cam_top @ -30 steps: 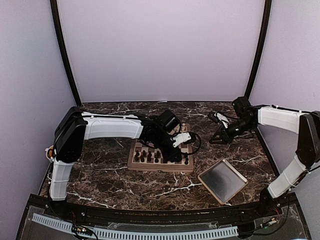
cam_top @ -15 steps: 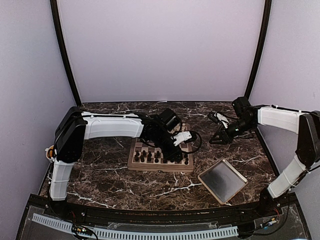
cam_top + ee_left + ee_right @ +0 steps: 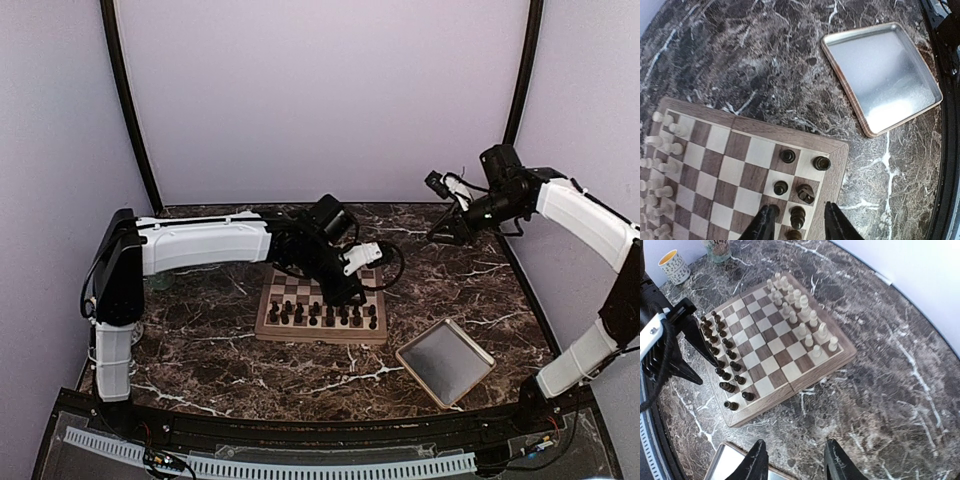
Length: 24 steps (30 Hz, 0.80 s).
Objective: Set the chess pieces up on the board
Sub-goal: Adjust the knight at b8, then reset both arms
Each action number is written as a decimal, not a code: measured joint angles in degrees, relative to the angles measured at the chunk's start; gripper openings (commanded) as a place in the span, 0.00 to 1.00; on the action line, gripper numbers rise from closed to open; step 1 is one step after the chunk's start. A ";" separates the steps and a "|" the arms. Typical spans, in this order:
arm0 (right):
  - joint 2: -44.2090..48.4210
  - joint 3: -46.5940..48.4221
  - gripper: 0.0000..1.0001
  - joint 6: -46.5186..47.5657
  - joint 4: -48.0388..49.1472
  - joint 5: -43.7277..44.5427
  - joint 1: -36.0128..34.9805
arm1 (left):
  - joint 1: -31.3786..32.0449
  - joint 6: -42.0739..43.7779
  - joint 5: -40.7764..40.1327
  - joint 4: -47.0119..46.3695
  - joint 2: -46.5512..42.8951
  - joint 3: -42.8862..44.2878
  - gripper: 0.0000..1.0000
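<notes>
I saw a dark stone table point(image 3: 200, 350) with white lines running through it. A square tray point(image 3: 444, 362) lay flat on it near the front right, shiny inside with a tan rim. The pale chess pieces point(image 3: 800, 315) stood up in two rows. By the table's left edge, a little spotted cup point(image 3: 674, 266) stood near a glass jar point(image 3: 719, 249). The walls point(image 3: 320, 100) were light purple.

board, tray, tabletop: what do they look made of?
Board: wood, matte, with grain visible in the light and dark squares and the tan rim.
Tray: probably metal, a brushed silvery base with soft glare; the rim looks tan and could be coated.
Tabletop: dark marble look with white veins, slightly glossy; may be laminate.
</notes>
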<state>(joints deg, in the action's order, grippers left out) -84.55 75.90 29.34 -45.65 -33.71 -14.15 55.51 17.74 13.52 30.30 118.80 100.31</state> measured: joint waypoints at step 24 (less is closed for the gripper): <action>8.15 8.70 0.98 -20.92 9.62 26.08 8.63 | -11.04 -11.54 -29.24 -17.51 -31.06 -23.91 0.88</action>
<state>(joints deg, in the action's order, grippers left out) -76.40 84.60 8.43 -36.03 -7.64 -5.52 44.47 6.20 -15.73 12.80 87.74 76.40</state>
